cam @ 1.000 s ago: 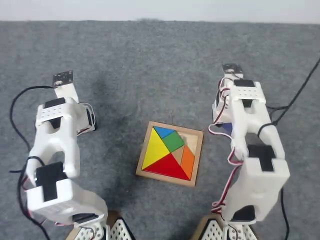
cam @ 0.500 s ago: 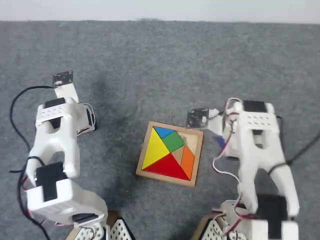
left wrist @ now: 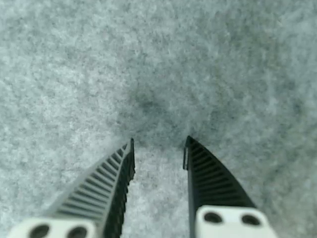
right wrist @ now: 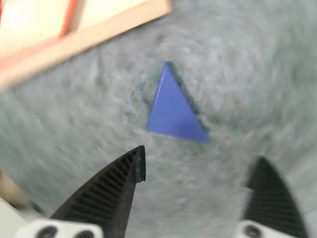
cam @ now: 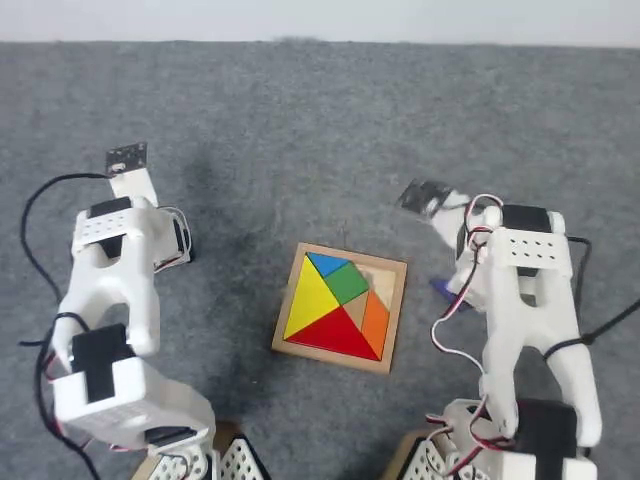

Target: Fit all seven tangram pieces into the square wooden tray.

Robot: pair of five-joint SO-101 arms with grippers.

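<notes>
The square wooden tray point(cam: 392, 268) lies between the two arms and holds blue, green, yellow, red and orange pieces; bare wood shows along its right side. A small blue triangle point(right wrist: 173, 106) lies flat on the carpet just outside the tray's edge point(right wrist: 94, 34); from above the same blue triangle point(cam: 443, 289) peeks out beside the right arm point(cam: 515, 262). My right gripper point(right wrist: 200, 168) hangs open a little short of it, holding nothing. My left gripper point(left wrist: 159, 144) is open over bare carpet, on the left arm point(cam: 112, 235) far from the tray.
Grey carpet covers the whole table, with open room behind the tray. Black cables trail from both arms at the left and right edges. The arm bases stand at the front edge.
The right arm has drawn back toward the front and swung its wrist, first toward the tray, then away to the right. The left arm and the tray have not moved.
</notes>
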